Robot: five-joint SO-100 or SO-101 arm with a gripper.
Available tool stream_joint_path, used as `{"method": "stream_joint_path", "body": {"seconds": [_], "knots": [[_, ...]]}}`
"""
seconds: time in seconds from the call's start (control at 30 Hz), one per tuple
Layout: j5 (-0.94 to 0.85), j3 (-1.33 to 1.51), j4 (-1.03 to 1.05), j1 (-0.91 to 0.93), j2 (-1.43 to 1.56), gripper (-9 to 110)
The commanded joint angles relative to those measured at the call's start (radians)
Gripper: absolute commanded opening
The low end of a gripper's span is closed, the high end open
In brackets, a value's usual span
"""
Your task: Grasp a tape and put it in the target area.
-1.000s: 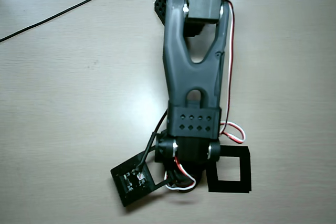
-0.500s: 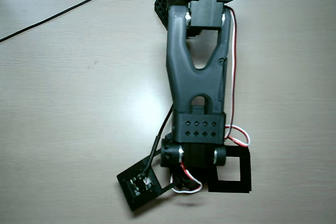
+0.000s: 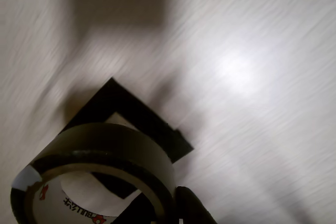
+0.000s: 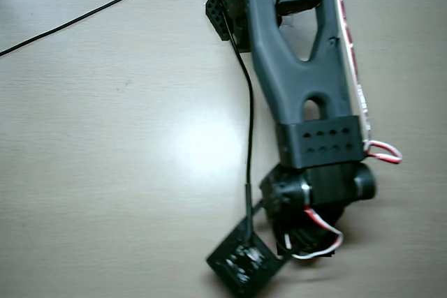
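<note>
Here the tape (image 3: 100, 166) fills the lower left of the wrist view, a dark roll with a pale inner core bearing red print. It sits close under the camera and appears lifted off the table (image 3: 252, 66), with a black square outline (image 3: 139, 116) showing behind and below it. That outline, with a pale centre, is likely the target area, though the motion blur makes this uncertain. A dark fingertip (image 3: 191, 208) shows at the bottom edge, just beside the roll's right rim. The other finger is out of frame, so the jaws' stance cannot be read directly; the roll's raised, tilted pose suggests the gripper holds it, but that is a judgement.

In the overhead view the arm (image 4: 300, 82) reaches down the picture from its base at the top, and its bulk covers the roll entirely. A black cable (image 4: 244, 130) runs along its left side to a small black camera module (image 4: 241, 263) near the bottom. The square cannot be made out in this view.

The step in hand looks like the carry: the roll is off the surface and the square lies nearly beneath it. The streaked table in the wrist view hints at motion. The next move calls for centring the roll over the square's pale middle, lowering until it rests flat, and only then parting the jaws so it does not roll or tip out of the frame.
</note>
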Motion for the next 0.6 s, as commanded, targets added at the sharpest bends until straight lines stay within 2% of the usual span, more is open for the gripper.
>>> {"method": "stream_joint_path", "body": {"seconds": [0.0,0.57], "knots": [[0.005,-0.063,0.005,-0.025,0.002,0],[0.087,-0.198,0.012,-0.080,-0.192,0]]}}
